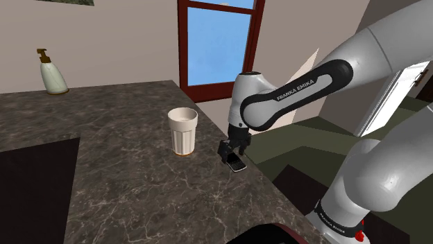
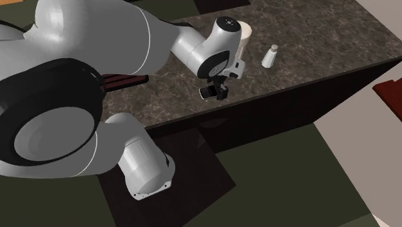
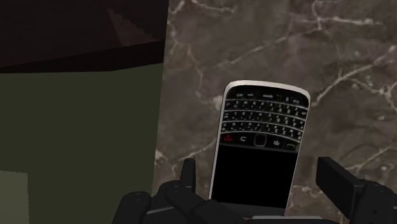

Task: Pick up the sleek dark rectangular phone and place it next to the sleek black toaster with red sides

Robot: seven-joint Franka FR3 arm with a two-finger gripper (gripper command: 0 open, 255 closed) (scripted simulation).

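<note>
Early in the task, by the look of it: reach made, grasp not yet closed. In the wrist view, hand [image 3: 258,164] spread wide, straddling the dark keypad phone [image 3: 261,137], with a strip of marbled table [image 3: 356,76] bare on either side between phone and fingers, so gripping nothing. Phone apparently flat on the table, close to its edge, beside the drop to dark green floor [image 3: 76,121]; no telling whether raised a hair. In the shoulder view, hand [image 1: 234,154] low at mid-frame, phone [image 1: 239,166] just under it at the rim of the table [image 1: 125,180], pale ribbed cup [image 1: 183,130] near to the left, soap bottle [image 1: 51,73] well apart at upper left. In the second exterior view, hand [image 2: 220,91] at upper middle, phone [image 2: 206,93] poking out to its left. Left to do, judging from this: close on the phone, lift, carry, set down beside the toaster. Probably the toaster [image 1: 267,236]: a black rounded shape with a dark red edge, cut off by the lower edge of the shoulder view, too little of it visible to be sure. Much of the table at the second exterior view's left hidden behind the bulky arm [image 2: 96,58]; something with red slats just past it, not identifiable.
</note>
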